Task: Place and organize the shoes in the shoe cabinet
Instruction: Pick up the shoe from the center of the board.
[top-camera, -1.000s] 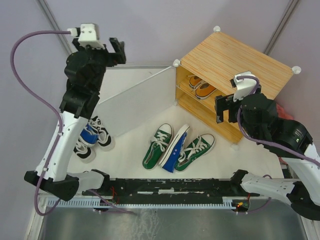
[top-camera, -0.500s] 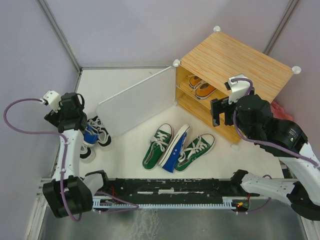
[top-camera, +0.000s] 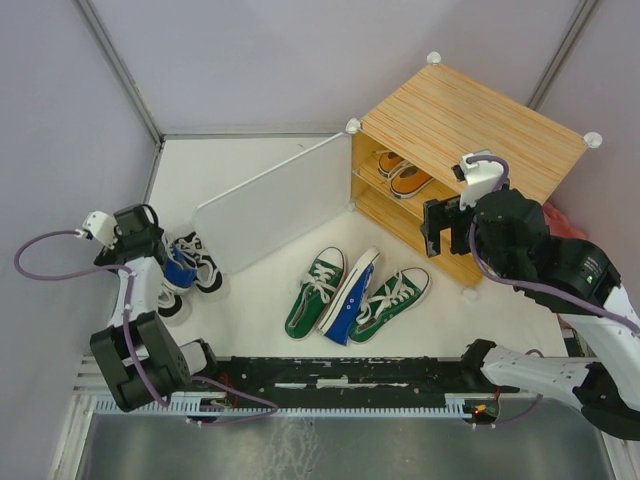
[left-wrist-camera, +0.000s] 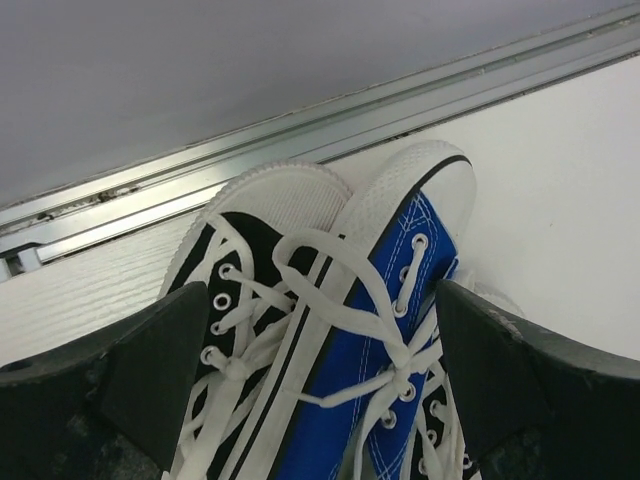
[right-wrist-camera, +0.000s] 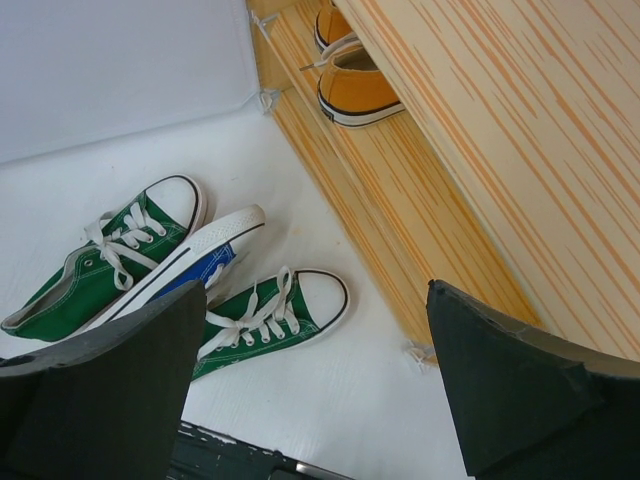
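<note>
**Both tools open; two orange shoes shelved, the other shoes on the bench**

The left tool (left-wrist-camera: 325, 365) is held wide open and low over the cluster of shoes at the left, and nothing is gripped. A black shoe (left-wrist-camera: 235, 300) and a blue shoe (left-wrist-camera: 385, 330) are seen between its fingers, pressed side by side. Their toes are pointed at the metal rail (left-wrist-camera: 300, 130) along the bench's left edge, and only a narrow strip of room is left between toes and rail.

The right tool (right-wrist-camera: 310, 385) is likewise spread open with nothing in it. It is held high in front of the shoe cabinet (top-camera: 470, 130), toward the near end of its open front.

The cabinet is set at the far right of the bench (top-camera: 260, 330). Its pale door panel (top-camera: 275, 205) is swung out to the left, and the door's free edge is found just beside the left cluster, so the passage there is tight. A pair of orange shoes (top-camera: 405, 175) is lodged on the inner shelf (right-wrist-camera: 420, 200) at its far end, and bare wood is shown along the rest of that shelf.

Near the middle of the bench, a left green shoe (top-camera: 316, 292) and a right green shoe (top-camera: 390, 300) are laid with a second blue shoe (top-camera: 350, 297) tipped on its side between them, touching both. Open white bench is seen between this group and the door, and between it and the left cluster.
</note>
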